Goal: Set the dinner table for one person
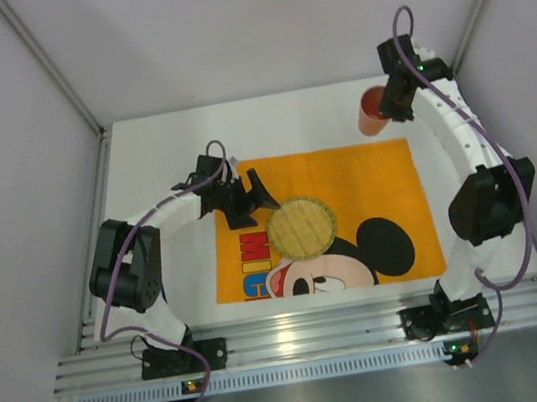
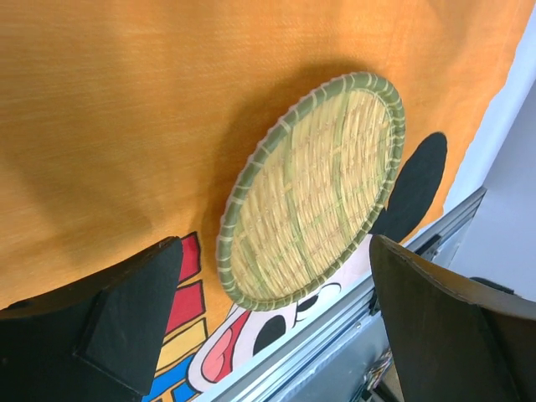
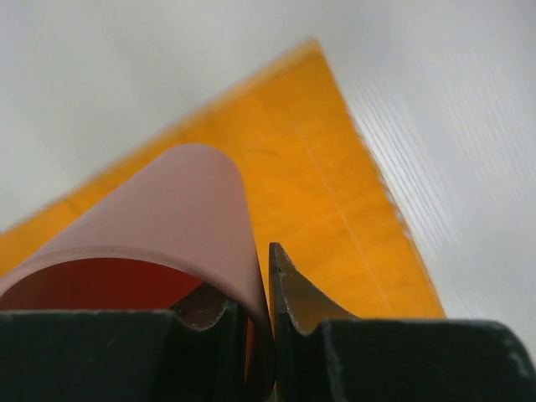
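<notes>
The ribbed metal rail (image 1: 319, 335) runs along the bottom of the overhead view and edges the white bench (image 1: 158, 172), which fills the middle of that frame. Just above the rail, an orange cartoon-mouse mat (image 1: 372, 180) lies flat across the centre of the bench. A round woven straw plate (image 1: 302, 227) with a green rim rests on the mat, left of centre, over the top of the mouse's head.

My left jaws hang just up and left of the plate, spread wide and holding nothing. In the left wrist view my two black fingers (image 2: 126, 318) sit in the lower corners, and the plate shows between and beyond them, untouched.

Farthest off, in the upper right of the overhead view, my right jaws are pinched onto the wall of a pink cup (image 1: 372, 111), one finger inside its mouth and one outside. The cup is tilted, over bare bench just past the mat's far right corner. It is lifted clear of the bench.
</notes>
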